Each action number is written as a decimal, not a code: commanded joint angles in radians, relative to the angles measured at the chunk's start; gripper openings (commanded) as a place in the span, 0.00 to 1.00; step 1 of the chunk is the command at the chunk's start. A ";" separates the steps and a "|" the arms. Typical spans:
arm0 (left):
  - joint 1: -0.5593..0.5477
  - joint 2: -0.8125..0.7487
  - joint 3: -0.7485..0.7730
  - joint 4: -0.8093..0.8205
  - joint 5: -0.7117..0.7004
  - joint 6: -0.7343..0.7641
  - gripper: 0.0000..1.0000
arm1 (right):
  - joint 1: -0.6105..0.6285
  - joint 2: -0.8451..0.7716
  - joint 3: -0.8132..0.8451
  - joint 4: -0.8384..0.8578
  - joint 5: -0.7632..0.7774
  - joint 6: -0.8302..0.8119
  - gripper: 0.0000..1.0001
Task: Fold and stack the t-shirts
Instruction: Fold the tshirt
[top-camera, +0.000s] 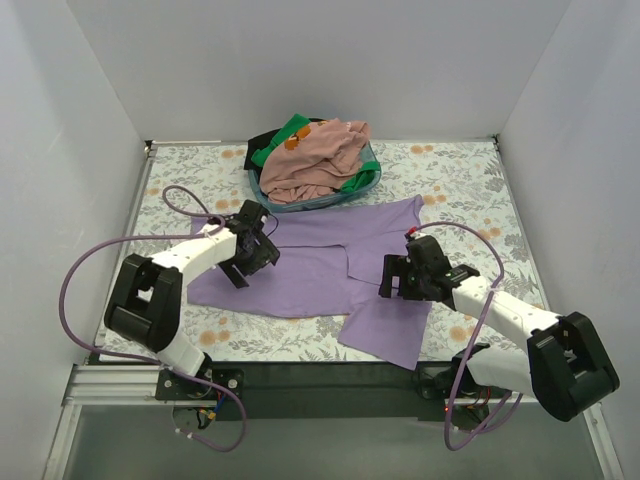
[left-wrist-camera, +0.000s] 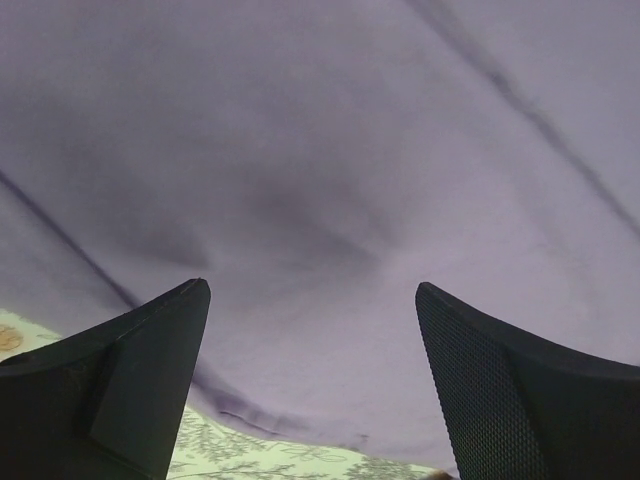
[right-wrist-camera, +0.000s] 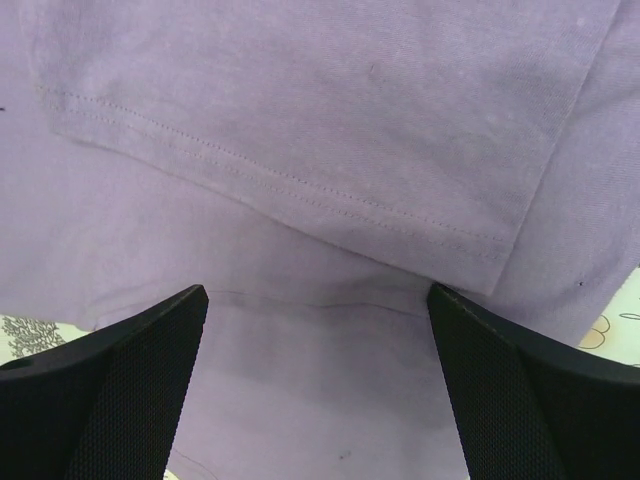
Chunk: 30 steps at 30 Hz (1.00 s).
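Note:
A large lavender-purple t-shirt lies spread on the table's middle, partly folded over itself. My left gripper is open over the shirt's left part; the left wrist view shows its fingers wide apart above purple cloth near a hem. My right gripper is open over the shirt's right side; its fingers straddle layered purple cloth below a stitched sleeve hem. A dusty pink tee, a bright green one and a black one are heaped in the teal basket.
The table has a floral cloth. White walls enclose the left, back and right sides. The teal basket stands at the back centre, touching the purple shirt's far edge. Purple cables loop beside both arms.

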 joint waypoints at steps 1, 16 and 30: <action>-0.002 -0.033 -0.059 -0.052 -0.057 -0.012 0.84 | 0.003 0.032 -0.060 -0.004 0.004 0.059 0.98; 0.075 -0.171 -0.233 -0.418 -0.276 -0.351 0.92 | -0.119 0.002 -0.163 0.009 -0.011 0.037 0.98; 0.098 -0.406 -0.217 -0.512 -0.290 -0.468 0.93 | -0.124 -0.142 -0.152 -0.022 -0.089 0.021 0.98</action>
